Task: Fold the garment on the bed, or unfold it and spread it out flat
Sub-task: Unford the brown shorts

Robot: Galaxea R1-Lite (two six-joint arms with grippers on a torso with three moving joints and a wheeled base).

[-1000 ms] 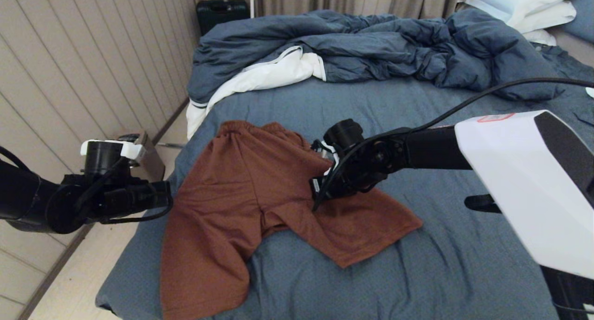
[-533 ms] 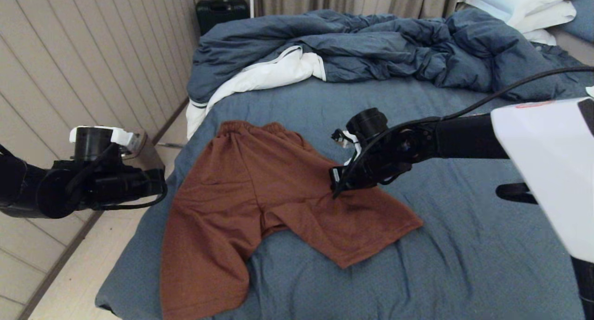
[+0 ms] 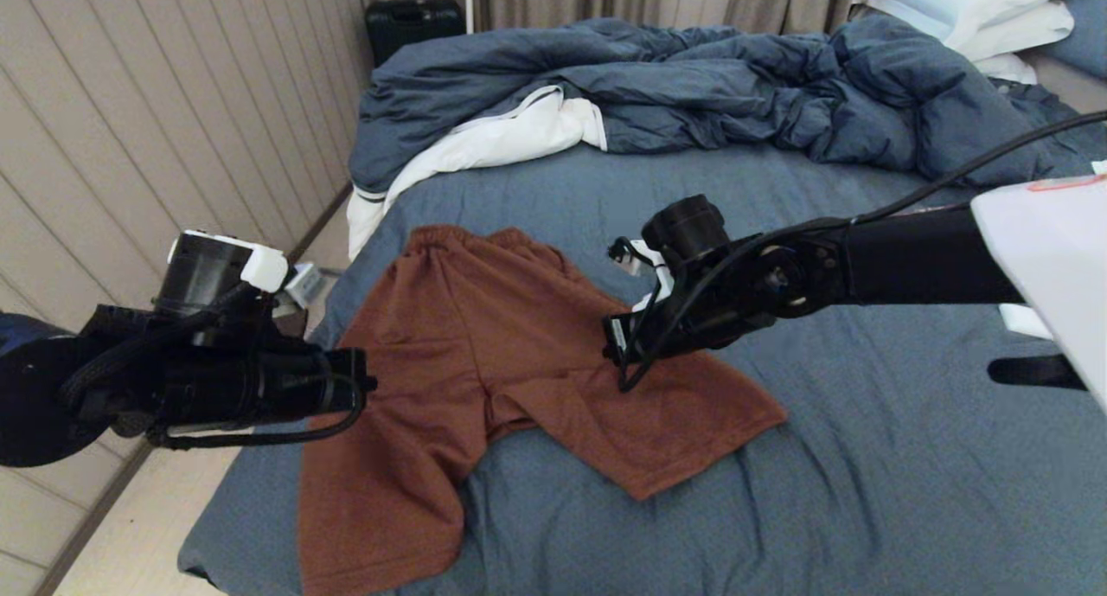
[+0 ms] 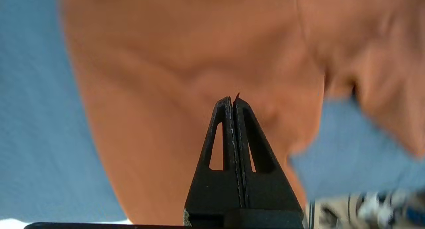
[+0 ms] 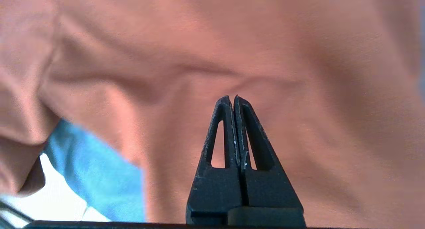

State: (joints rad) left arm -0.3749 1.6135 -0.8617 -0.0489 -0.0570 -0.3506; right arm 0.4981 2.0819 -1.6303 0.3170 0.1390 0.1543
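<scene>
The garment [image 3: 467, 354], rust-brown shorts, lies spread on the bed [image 3: 865, 458], waistband toward the far side and both legs fanned toward me. My left gripper [image 3: 367, 384] hovers at the shorts' left edge, shut with nothing in it. In the left wrist view that gripper [image 4: 232, 99] points over the brown fabric [image 4: 159, 62]. My right gripper [image 3: 616, 354] hangs over the right side of the shorts, also shut and empty. The right wrist view has this gripper [image 5: 231, 97] above the cloth [image 5: 315, 62], with blue sheet beside it.
A rumpled blue duvet [image 3: 692, 86] with white lining fills the back of the bed, with white pillows [image 3: 969, 8] at the far right. A black case [image 3: 413, 21] stands past the far left corner. The bed's left edge drops to the floor [image 3: 138, 527] beside a panelled wall.
My left arm has swung right, bringing its gripper from off the bed to the shorts' left edge. My right gripper drew back a little to the right. The shorts have not moved.
</scene>
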